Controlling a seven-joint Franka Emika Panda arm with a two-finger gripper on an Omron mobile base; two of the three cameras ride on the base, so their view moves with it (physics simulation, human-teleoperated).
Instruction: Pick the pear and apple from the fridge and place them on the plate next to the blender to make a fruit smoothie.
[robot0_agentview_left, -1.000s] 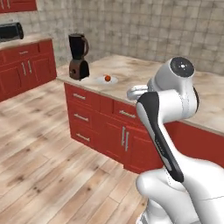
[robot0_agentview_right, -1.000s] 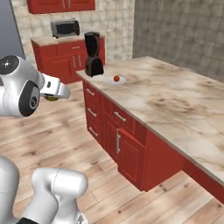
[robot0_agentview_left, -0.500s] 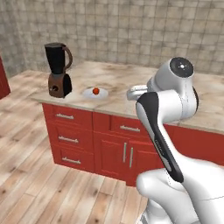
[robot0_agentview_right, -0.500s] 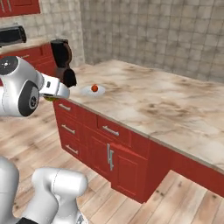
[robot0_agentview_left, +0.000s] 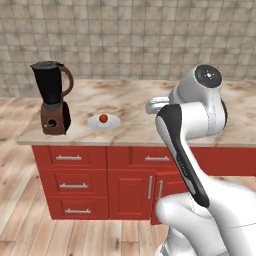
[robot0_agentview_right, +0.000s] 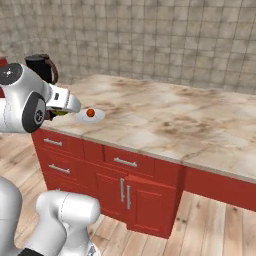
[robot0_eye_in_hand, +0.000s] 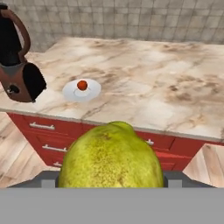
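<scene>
Fingers (robot0_eye_in_hand: 111, 186) are clamped on the pear (robot0_eye_in_hand: 111, 156), which fills the lower centre of the hand view, so the fingertips themselves are hidden behind the fruit. In the right base view a sliver of yellow-green shows at the end of the hand (robot0_agentview_right: 61, 112), above the line of the table (robot0_agentview_right: 200, 125) edge, just left of the plate. The pear is carried above table height, in front of the red drawers, so that it can be moved forward over the edge without a lift.

The apple (robot0_agentview_left: 103, 118) already lies on the plate (robot0_agentview_left: 113, 121), about at the plate centre. The plate sits just beside the blender (robot0_agentview_left: 52, 98), on its right in the left base view, near the front edge of the table. This leaves only the rim of the plate free for the second fruit.

Judgement: one fruit is delivered, and the second is in transport. The remaining step is to reach over the plate and release the pear beside the apple without knocking it off.

Compared with the views taken half a second ago, the whole scene has shifted: the base has driven, and the table front now faces the cameras more squarely. Blender, plate and apple keep the same arrangement relative to each other, and the pear remains in the grip.
</scene>
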